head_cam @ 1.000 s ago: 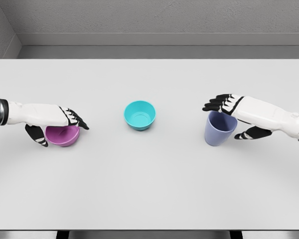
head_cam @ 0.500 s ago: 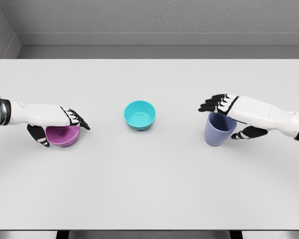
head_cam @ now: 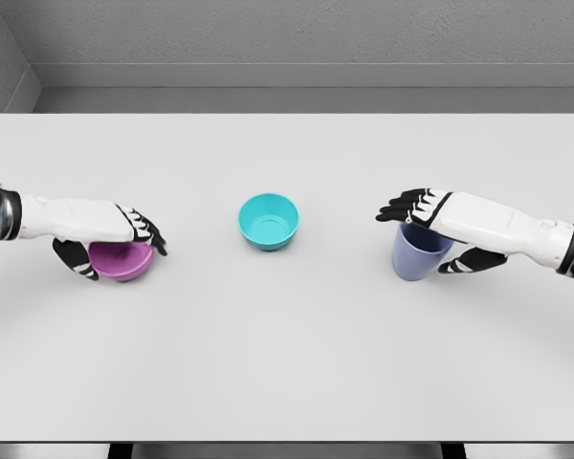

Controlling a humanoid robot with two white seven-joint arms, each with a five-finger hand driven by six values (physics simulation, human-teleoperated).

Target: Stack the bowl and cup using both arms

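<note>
Under the right hand — fingers draped over its rim, grip unclear — the blue cup could tip; left hand cups the purple bowl.

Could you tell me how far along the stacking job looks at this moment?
Nothing is stacked yet. The purple bowl, teal bowl and blue cup stand apart on the table. The left hand arches over the purple bowl, the right hand over the cup; lifting and stacking remain.
</note>
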